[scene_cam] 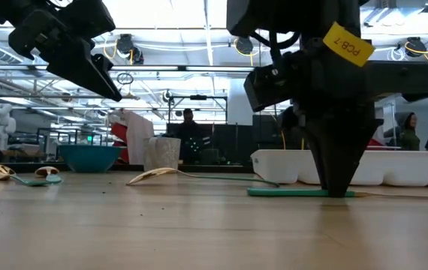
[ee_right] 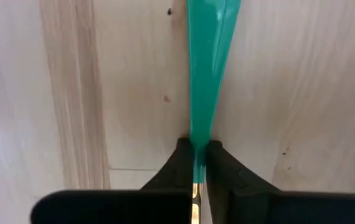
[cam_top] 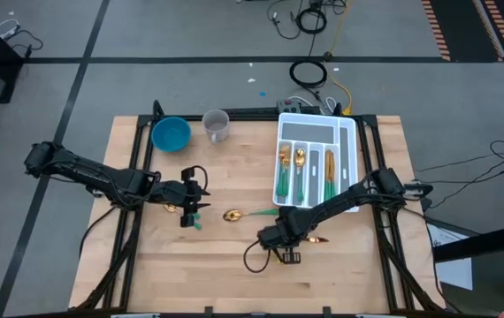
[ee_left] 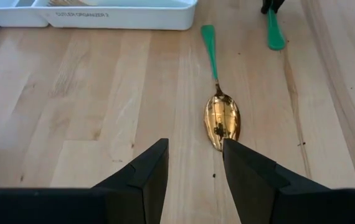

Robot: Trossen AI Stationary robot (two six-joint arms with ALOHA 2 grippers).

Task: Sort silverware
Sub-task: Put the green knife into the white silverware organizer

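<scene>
Between right hand (ee_right: 194, 163) fingers, flat on surface (ee_right: 103, 93): 1 green-handled utensil (ee_right: 207, 68), pinched shut at its neck. Left hand (ee_left: 193, 165) part open, empty, facing gold spoon (ee_left: 221, 118).

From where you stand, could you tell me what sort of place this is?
Probably a robotics lab or workshop: a wooden table on black framing, loose cables on a taped grey floor, people among equipment behind.
</scene>
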